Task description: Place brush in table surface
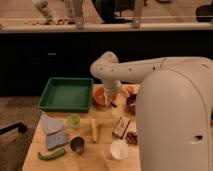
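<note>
My gripper [111,98] hangs from the white arm's wrist over the orange bowl [101,96] at the back of the table surface [102,159], a pale-yellow wooden plank top. A short dark piece [114,104] shows just under the gripper at the bowl's right rim. It may be the brush, but I cannot tell for sure, nor whether it is held. The large white arm body covers the right part of the table.
A green tray [65,94] stands at the back left and a dark bowl [131,104] right of the orange one. On the table lie a green cup [74,120], blue cloth [52,133], metal cup [77,145], green vegetable [51,155], yellow oblong item [94,130], brown packet [121,127] and white cup [119,149].
</note>
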`<state>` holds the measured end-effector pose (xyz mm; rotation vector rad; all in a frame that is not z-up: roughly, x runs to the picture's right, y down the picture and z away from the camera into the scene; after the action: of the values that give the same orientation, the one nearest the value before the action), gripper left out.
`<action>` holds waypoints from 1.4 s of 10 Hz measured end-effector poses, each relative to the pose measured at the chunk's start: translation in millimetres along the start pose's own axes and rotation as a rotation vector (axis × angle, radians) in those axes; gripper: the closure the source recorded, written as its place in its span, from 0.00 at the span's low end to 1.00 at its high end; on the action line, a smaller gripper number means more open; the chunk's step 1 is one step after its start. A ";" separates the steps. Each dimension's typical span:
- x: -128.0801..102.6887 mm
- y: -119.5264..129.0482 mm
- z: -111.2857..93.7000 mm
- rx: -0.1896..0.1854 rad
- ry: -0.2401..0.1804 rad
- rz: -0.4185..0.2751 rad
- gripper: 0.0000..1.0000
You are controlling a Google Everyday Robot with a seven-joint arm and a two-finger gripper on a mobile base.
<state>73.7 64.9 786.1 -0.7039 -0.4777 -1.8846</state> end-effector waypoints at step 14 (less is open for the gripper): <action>-45.1 19.7 8.3 0.063 -0.004 0.020 0.20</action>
<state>107.6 93.1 762.7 -0.6684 -0.5285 -1.8412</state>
